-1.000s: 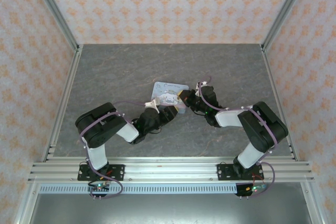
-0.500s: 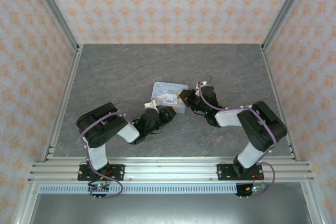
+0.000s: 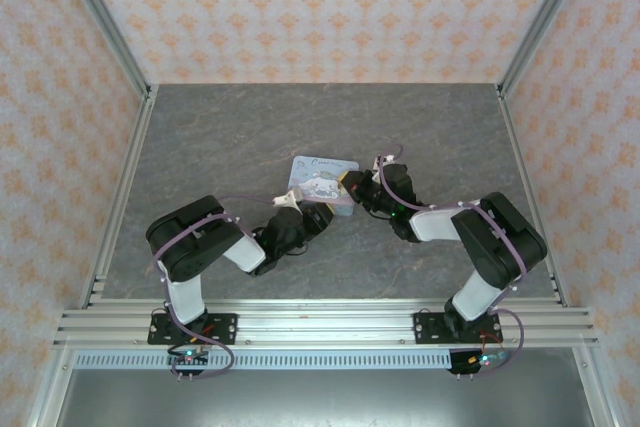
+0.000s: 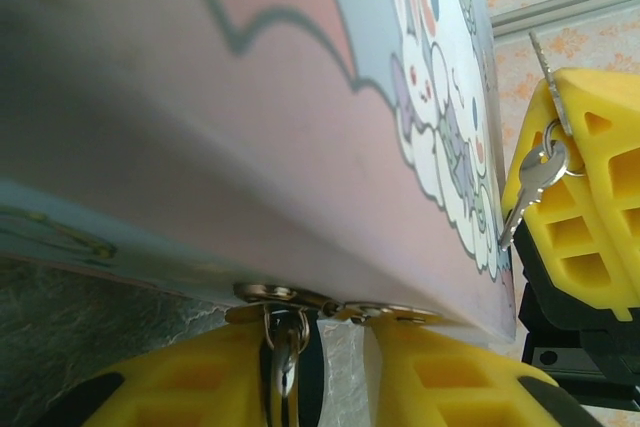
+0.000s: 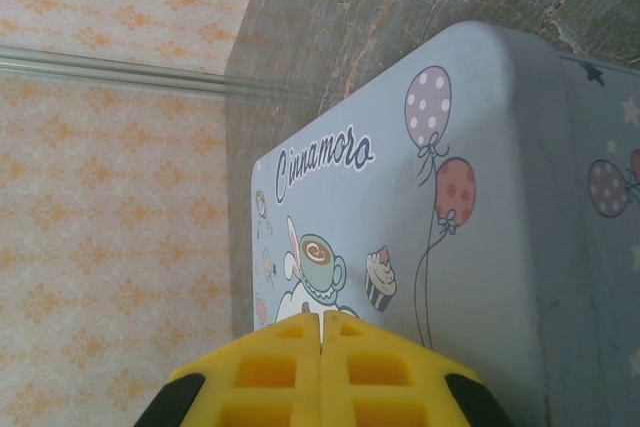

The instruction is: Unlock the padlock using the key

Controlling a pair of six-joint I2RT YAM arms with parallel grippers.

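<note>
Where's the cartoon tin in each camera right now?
Top external: tin at table centre.
Left wrist: tin across the upper left.
Right wrist: tin on the right.
Shared landmark: right pincer, yellow fingers at the tin's edge, the key dangling there.

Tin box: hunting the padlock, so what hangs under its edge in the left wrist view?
A metal clasp with a thin metal loop hanging between the left hand's fingers. What the loop belongs to is hidden behind them.
</note>
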